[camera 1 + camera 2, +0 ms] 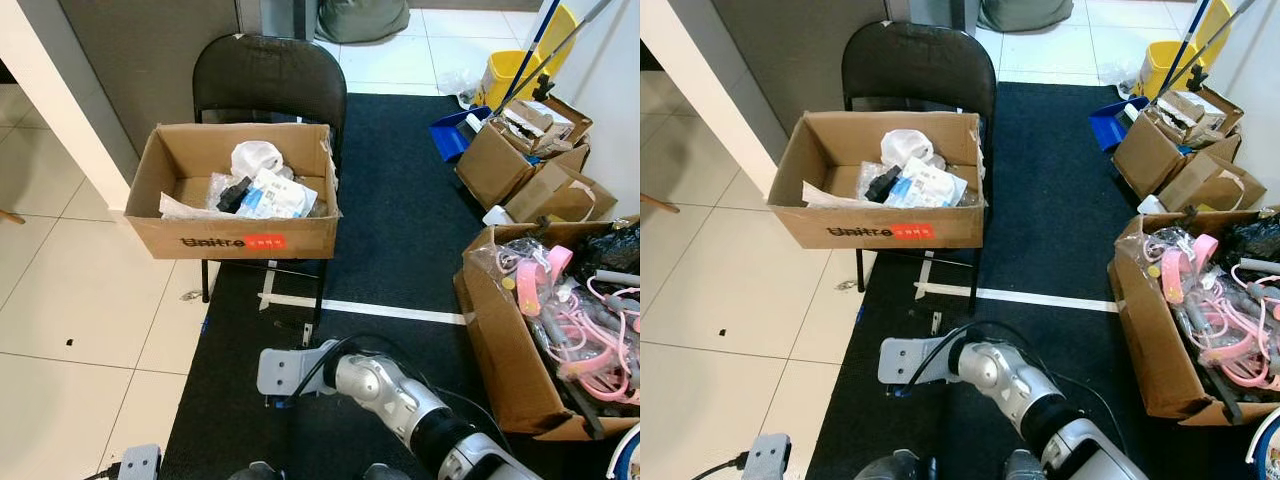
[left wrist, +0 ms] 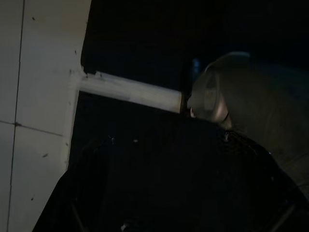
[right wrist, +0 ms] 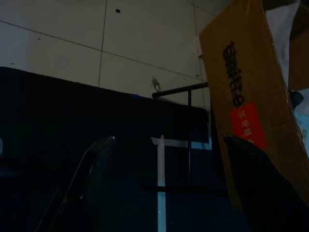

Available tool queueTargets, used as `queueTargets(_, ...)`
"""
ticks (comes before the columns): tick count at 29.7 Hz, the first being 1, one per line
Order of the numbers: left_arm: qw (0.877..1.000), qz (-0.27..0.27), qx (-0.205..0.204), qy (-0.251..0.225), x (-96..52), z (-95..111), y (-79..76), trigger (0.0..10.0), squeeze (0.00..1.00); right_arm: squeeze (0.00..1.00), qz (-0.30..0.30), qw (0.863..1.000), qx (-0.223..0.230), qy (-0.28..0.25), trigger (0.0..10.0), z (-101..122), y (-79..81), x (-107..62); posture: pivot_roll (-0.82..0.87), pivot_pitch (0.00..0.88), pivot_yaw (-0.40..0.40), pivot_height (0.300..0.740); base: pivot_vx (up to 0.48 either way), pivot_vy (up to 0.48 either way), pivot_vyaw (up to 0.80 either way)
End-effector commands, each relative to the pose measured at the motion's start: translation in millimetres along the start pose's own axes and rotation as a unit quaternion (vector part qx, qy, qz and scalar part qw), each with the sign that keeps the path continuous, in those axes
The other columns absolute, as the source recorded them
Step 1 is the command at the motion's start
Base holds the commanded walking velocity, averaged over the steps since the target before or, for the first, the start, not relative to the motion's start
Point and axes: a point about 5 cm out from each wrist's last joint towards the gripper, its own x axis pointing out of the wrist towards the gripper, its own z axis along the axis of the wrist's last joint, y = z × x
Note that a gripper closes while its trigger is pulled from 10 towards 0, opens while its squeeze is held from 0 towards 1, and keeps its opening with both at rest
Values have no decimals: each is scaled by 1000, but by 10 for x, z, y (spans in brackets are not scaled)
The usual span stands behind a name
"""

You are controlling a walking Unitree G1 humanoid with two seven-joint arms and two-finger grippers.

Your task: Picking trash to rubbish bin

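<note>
An open cardboard box (image 1: 235, 240) with a red label stands on a black chair (image 1: 270, 75). Inside it lie a white plastic bag (image 1: 256, 157), a blue-and-white packet (image 1: 277, 195) and a small black item (image 1: 235, 193). My silver right arm (image 1: 390, 395) reaches low over the black mat, in front of the chair. The right gripper (image 3: 169, 140) is open with nothing between its fingers; it faces the box front (image 3: 246, 96) and the chair legs (image 3: 189, 135). In the dark left wrist view, my left gripper (image 2: 174, 164) hangs over the mat, open and holding nothing.
A black mat (image 1: 400, 230) with a white tape line (image 1: 380, 310) covers the floor. At the right stands a cardboard box (image 1: 500, 340) of pink cables. More boxes (image 1: 495, 165), a blue dustpan (image 1: 450, 135) and a yellow bucket (image 1: 510, 75) stand at the back right. White tiles lie left.
</note>
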Motion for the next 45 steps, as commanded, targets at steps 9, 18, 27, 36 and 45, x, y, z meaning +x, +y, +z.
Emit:
queueTargets(9,1000,13,1,21,-93,-166,131,10000,0,0,12,1000,3,-5,10000,60,134,-22,16,237,89,740,0,0,0)
queueTargets(18,999,20,1,27,-154,-244,218,10000,0,0,13,1000,5,-9,10000,94,189,-48,40,248,90,740,0,0,0)
queueTargets(27,999,21,1,28,-158,-248,222,10000,0,0,25,998,-40,-36,10000,177,232,-47,49,241,84,740,0,0,0)
queueTargets(36,1000,16,7,26,-135,-201,204,10000,0,0,33,999,-9,-18,10000,175,198,8,45,226,100,740,0,0,0)
queueTargets(45,1000,18,2,21,-126,-172,208,10000,0,0,3,999,-29,-34,10000,159,127,-32,56,220,96,740,0,0,0)
